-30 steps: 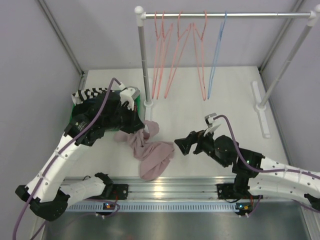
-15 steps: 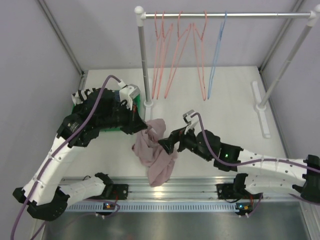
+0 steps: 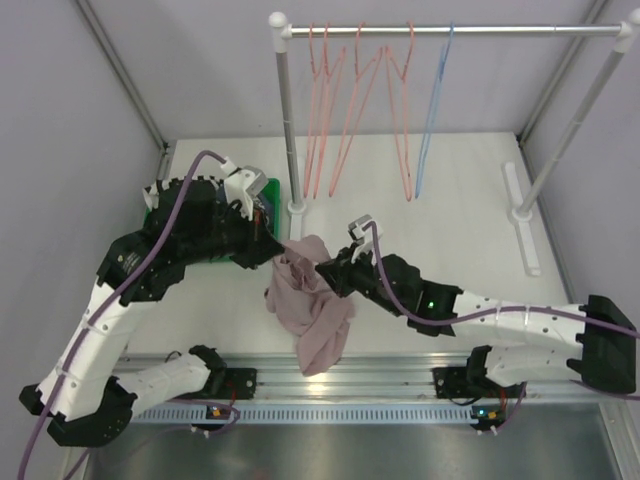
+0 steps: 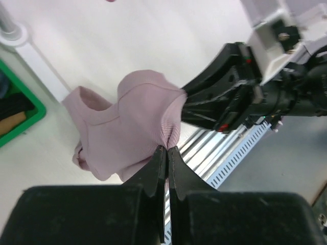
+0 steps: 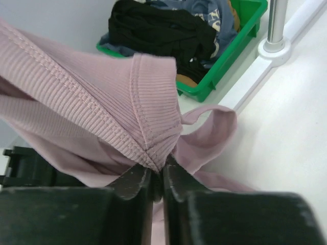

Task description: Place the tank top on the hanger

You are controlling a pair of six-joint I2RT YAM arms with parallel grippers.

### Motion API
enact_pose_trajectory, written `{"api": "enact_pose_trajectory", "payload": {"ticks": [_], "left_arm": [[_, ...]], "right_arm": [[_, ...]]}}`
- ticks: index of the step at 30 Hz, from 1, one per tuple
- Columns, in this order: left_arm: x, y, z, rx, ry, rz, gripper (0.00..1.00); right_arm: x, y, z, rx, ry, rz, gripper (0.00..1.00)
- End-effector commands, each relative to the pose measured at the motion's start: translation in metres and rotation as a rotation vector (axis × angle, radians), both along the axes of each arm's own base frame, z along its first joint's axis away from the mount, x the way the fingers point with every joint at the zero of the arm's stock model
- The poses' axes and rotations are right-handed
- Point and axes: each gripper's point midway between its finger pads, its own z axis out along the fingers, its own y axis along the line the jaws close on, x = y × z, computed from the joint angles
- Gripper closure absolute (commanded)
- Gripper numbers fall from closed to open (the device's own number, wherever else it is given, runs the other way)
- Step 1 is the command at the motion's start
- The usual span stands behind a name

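Both pairs of jaws are clenched on fabric. The tank top point(image 3: 306, 302) hangs bunched between them, its upper part lifted off the table point(image 3: 470, 210) and its lower folds draped down toward the near edge. The left gripper point(image 4: 166, 151) pinches a fold near the hem or side seam, fingers pressed together with only cloth between them. The right gripper point(image 5: 157, 169) nips a ribbed, stitched edge, probably an armhole or neckline band, and one thin strap loops free just beyond it. Holding two separate edges looks meant to let the arms pull apart and spread the garment, so that an opening shows for threading.

In the overhead view the two grippers sit close together, so the cloth is slack and crumpled, not yet opened out. The hanger point(image 3: 432, 110) hangs from the rail point(image 3: 450, 30) at the back, well apart from the garment and untouched, to the right of the pink hangers point(image 3: 345, 110). A green bin point(image 5: 232, 53) of dark clothes stands behind the left arm, beside the rack post point(image 3: 288, 120).
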Motion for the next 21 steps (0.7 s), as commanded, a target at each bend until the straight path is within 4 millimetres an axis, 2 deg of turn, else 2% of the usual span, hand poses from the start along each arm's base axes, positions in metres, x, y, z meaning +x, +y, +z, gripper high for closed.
{"api": "enact_pose_trajectory", "payload": {"ticks": [1, 2, 3, 6, 11, 12, 13, 15, 16, 18, 19, 21], "left_arm": [[0.011, 0.016, 0.019, -0.013, -0.083, 0.12, 1.0], [0.015, 0.018, 0.019, -0.01, -0.088, 0.148, 1.0], [0.018, 0.016, 0.018, -0.019, -0.09, 0.152, 1.0], [0.026, 0.014, 0.015, -0.022, -0.1, 0.17, 1.0], [0.041, -0.004, 0.024, -0.071, -0.131, 0.142, 1.0], [0.041, -0.008, 0.027, -0.087, -0.136, 0.128, 1.0], [0.045, -0.012, 0.029, -0.093, -0.139, 0.122, 1.0], [0.048, -0.018, 0.045, -0.131, -0.175, 0.108, 1.0], [0.052, -0.021, 0.047, -0.135, -0.176, 0.108, 1.0], [0.057, -0.025, 0.06, -0.156, -0.2, 0.11, 1.0], [0.058, -0.025, 0.065, -0.165, -0.206, 0.111, 1.0], [0.059, -0.028, 0.061, -0.164, -0.188, 0.107, 1.0]], "right_arm": [[-0.001, -0.018, 0.075, 0.158, -0.067, -0.045, 0.96], [-0.002, -0.026, 0.075, 0.135, -0.064, -0.054, 1.0], [-0.006, -0.038, 0.093, 0.175, -0.081, -0.06, 1.0], [-0.014, -0.064, 0.127, 0.199, -0.108, -0.073, 1.0], [-0.022, -0.091, 0.168, 0.171, -0.154, -0.082, 1.0], [-0.024, -0.097, 0.183, 0.169, -0.164, -0.08, 1.0], [-0.025, -0.1, 0.191, 0.163, -0.173, -0.078, 1.0], [-0.025, -0.101, 0.203, 0.136, -0.193, -0.069, 1.0], [-0.027, -0.107, 0.218, 0.133, -0.202, -0.068, 1.0], [-0.026, -0.108, 0.234, 0.117, -0.225, -0.071, 1.0], [-0.024, -0.106, 0.229, 0.074, -0.222, -0.071, 1.0], [-0.025, -0.107, 0.235, 0.068, -0.22, -0.069, 1.0]]}}
